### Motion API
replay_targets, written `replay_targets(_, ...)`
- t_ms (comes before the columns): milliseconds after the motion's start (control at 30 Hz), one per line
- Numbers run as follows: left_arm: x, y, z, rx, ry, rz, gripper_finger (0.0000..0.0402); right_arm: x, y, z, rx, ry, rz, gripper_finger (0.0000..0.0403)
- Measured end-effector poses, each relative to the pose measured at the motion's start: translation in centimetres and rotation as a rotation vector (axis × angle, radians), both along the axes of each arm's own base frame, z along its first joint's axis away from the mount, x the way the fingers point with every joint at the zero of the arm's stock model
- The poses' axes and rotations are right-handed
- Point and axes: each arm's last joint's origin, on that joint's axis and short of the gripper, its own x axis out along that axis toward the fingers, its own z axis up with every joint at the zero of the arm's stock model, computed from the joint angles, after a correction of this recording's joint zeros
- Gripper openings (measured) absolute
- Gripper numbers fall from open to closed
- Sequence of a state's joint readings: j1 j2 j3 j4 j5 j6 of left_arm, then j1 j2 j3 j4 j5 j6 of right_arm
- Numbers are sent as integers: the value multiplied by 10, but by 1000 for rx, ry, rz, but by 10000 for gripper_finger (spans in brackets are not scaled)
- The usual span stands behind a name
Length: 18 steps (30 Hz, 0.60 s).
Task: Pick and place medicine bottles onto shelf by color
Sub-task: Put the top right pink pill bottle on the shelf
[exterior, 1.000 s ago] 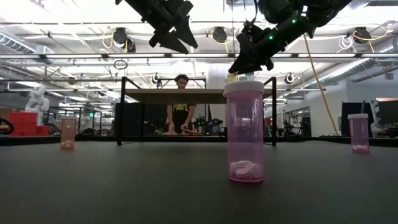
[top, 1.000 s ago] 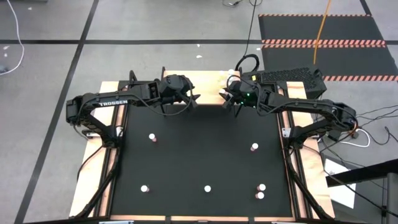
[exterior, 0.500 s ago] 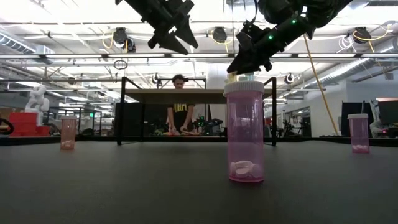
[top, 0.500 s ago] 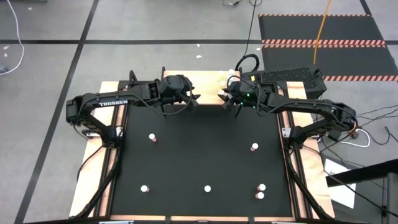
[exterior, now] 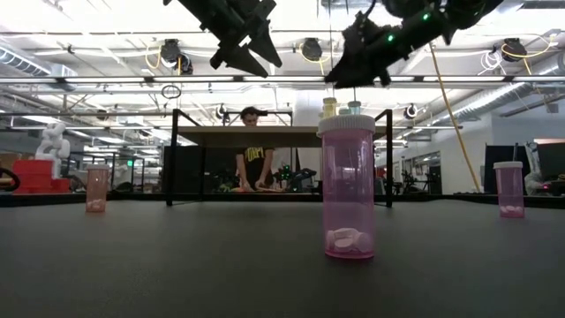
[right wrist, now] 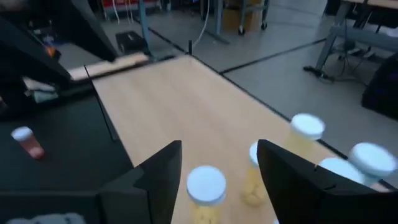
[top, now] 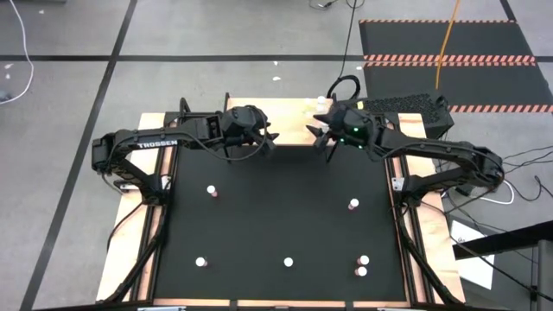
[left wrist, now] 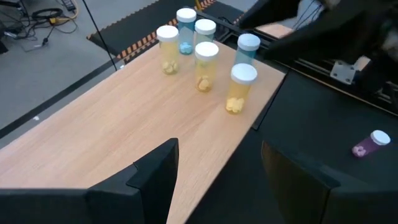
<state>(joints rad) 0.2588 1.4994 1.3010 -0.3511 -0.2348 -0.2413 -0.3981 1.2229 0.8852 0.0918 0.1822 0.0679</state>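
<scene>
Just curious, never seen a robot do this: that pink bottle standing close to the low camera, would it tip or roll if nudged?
The pink bottle stands tall on a narrow base, so a nudge near its white cap would probably tip it. It is round, so once down it would likely roll on the black mat. Only a few pills show at the bottom, so it is probably light.

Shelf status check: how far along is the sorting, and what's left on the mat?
Done: six yellow and blue bottles stand grouped at one end of the shelf. In hand: nothing; the right gripper hangs open over that group, the left gripper open above the shelf. Left: six pink bottles on the black mat.
</scene>
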Motion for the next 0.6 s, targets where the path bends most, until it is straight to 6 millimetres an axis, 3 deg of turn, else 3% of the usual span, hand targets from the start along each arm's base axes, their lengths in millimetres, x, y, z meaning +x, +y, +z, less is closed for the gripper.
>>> replay_targets(167,0,0,0,0,2,0,230,-19,8,21,29,-99,-13,205)
replay_targets(300,0,-1,-1,-11,11,-15,230,-45,20,35,88,-113,-32,205)
replay_targets(433,0,-3,-2,-39,16,-101,230,-74,38,36,225,-73,-40,206)
replay_targets(600,1,-5,-2,-17,25,-134,230,-88,65,31,457,-18,73,206)
